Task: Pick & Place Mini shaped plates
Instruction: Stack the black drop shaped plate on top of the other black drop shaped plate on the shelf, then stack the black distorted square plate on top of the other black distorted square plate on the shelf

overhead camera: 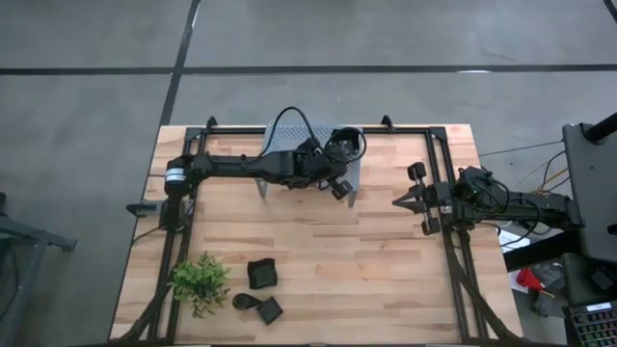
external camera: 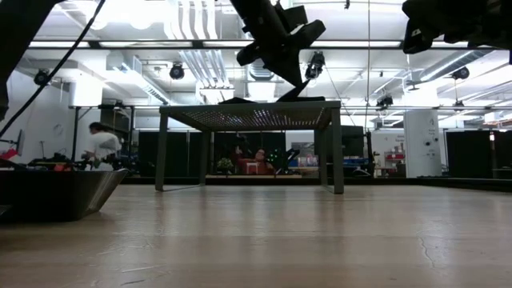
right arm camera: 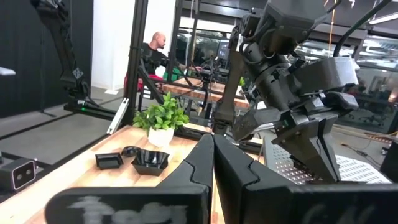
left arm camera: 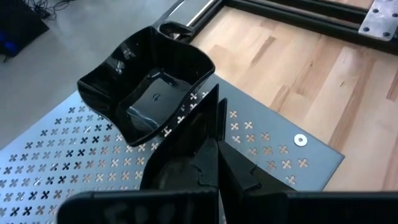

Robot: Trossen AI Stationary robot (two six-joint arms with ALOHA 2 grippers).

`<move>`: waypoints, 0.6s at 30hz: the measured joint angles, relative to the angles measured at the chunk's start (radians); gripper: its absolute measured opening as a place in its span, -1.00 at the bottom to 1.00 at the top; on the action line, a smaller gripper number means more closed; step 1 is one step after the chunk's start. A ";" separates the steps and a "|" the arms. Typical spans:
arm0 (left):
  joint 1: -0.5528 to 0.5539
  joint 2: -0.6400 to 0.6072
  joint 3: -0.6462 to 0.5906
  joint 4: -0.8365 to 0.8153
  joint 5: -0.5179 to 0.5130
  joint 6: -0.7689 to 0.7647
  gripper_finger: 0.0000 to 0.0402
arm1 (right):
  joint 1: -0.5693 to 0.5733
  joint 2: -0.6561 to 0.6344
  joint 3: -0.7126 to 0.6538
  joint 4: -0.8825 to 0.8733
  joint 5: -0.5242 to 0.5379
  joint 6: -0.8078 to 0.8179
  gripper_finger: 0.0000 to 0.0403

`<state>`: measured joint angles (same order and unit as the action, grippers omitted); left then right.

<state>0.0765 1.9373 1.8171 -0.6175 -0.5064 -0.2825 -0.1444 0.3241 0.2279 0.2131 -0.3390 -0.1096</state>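
A black square dish (left arm camera: 149, 87) lies on the grey perforated rack (left arm camera: 56, 155), with a teardrop dish (left arm camera: 174, 28) just behind it; both show as a dark mass (overhead camera: 345, 145) on the rack's right end. My left gripper (left arm camera: 214, 93) (overhead camera: 339, 166) is shut above the rack, its tips at the square dish's rim. More black dishes lie near the table's near edge: a square one (overhead camera: 260, 275), a teardrop (overhead camera: 246, 301) and a small square (overhead camera: 271, 310). My right gripper (overhead camera: 397, 201) (right arm camera: 213, 140) is shut and waits over the table's right side. My left gripper comes slanting down from the near side, its shut fingertips (left arm camera: 208, 102) right beside the square dish's near rim (left arm camera: 198, 87). I cannot tell whether they touch it. The dish lies flat on the rack.
A small green plant (overhead camera: 201, 281) stands at the near left, beside the dishes. The rack (external camera: 248, 116) stands on legs at the table's far middle. A black frame rail (overhead camera: 439, 193) runs along the table's sides. A large dark dish (external camera: 56, 192) sits close to the low camera. A person (right arm camera: 152, 50) is in the room beyond.
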 joint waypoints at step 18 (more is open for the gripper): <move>0.000 0.000 -0.001 0.000 -0.011 0.019 -0.55 | 0.000 0.000 0.000 0.000 0.000 0.001 -0.96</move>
<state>0.0761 1.9373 1.8164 -0.6179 -0.5172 -0.2632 -0.1443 0.3241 0.2279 0.2131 -0.3393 -0.1084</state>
